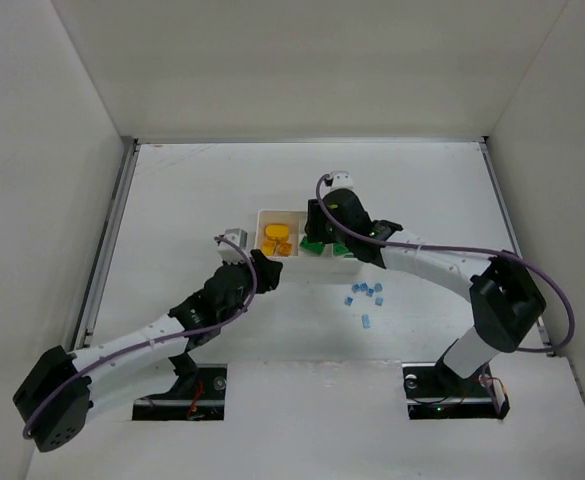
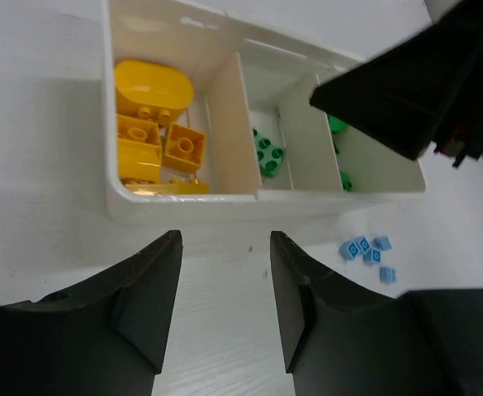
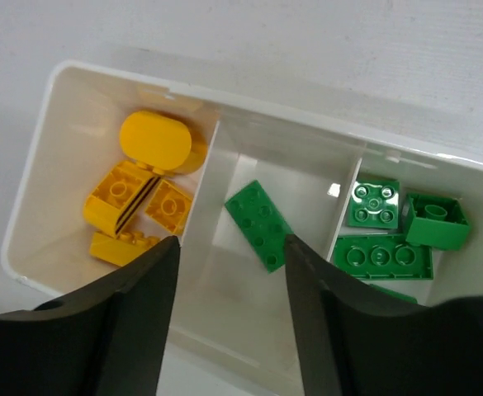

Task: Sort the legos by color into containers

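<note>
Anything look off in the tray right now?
Yes: green is split. One green brick lies askew alone in the middle compartment of the tray, while the other green bricks sit in the right one. That leaves no free compartment for the blue legos on the table.

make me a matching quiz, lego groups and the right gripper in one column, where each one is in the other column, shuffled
1. yellow legos
2. lone long green lego
3. blue legos
4. right gripper

a. loose on the table
b. middle compartment of the tray
c. above the tray, fingers apart
d. the tray's left-end compartment

Pairs: 1-d, 2-b, 3-a, 4-c
</note>
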